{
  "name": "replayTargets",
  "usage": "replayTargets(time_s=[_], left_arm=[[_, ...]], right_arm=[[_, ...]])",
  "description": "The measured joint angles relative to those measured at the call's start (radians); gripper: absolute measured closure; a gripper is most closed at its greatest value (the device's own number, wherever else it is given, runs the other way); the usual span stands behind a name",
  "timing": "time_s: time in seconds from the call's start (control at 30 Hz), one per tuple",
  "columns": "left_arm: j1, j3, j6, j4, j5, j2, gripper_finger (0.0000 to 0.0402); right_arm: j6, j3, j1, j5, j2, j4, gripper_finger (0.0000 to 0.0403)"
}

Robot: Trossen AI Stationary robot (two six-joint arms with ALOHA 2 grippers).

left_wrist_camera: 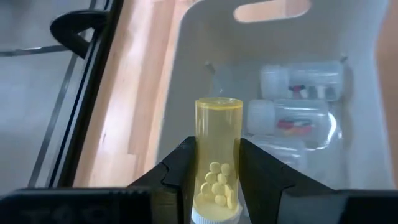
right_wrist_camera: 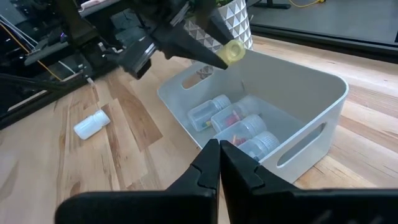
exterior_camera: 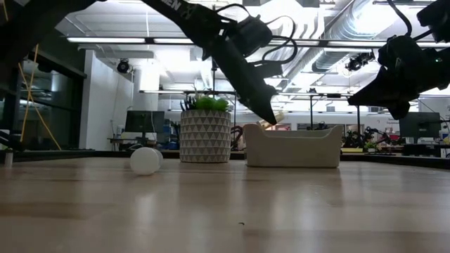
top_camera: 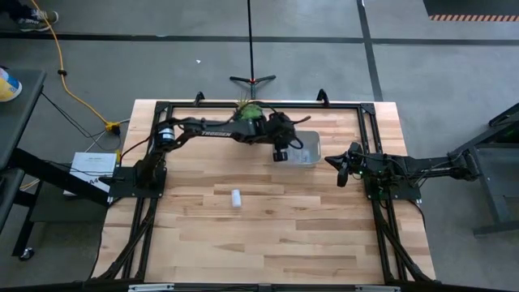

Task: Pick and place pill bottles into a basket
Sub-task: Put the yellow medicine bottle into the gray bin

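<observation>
The translucent grey-white basket (top_camera: 306,151) stands at the table's far middle and holds four clear pill bottles (left_wrist_camera: 298,102), lying on their sides. My left gripper (left_wrist_camera: 217,163) is shut on a yellowish pill bottle (left_wrist_camera: 219,149) above the basket's left end; the low view (exterior_camera: 271,116) shows this too. One white bottle (top_camera: 236,197) lies on its side on the table, nearer than the basket. My right gripper (right_wrist_camera: 219,163) is shut and empty, hovering to the right of the basket (top_camera: 344,169). My left gripper pinches the yellowish bottle's side walls (left_wrist_camera: 202,177) between its two fingers (left_wrist_camera: 177,171), toward the white-capped end (left_wrist_camera: 214,216). The fingers slant down from the table's left and lie along the bottle. Its base sticks out past the fingertips. It hangs clear above the basket.
A green plant in a white patterned pot (exterior_camera: 205,133) stands just left of the basket at the far edge. A black frame (top_camera: 162,105) runs around the table. The bare wooden tabletop (top_camera: 268,235) stretches toward the near edge.
</observation>
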Motion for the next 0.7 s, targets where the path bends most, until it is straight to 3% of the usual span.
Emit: replayTargets(time_s=[0.7], left_arm=[[-0.001,0.000,-0.023,-0.002,0.055,0.000,0.0248]], right_arm=[[0.000,0.000,0.000,0.000,0.000,0.000,0.0401]])
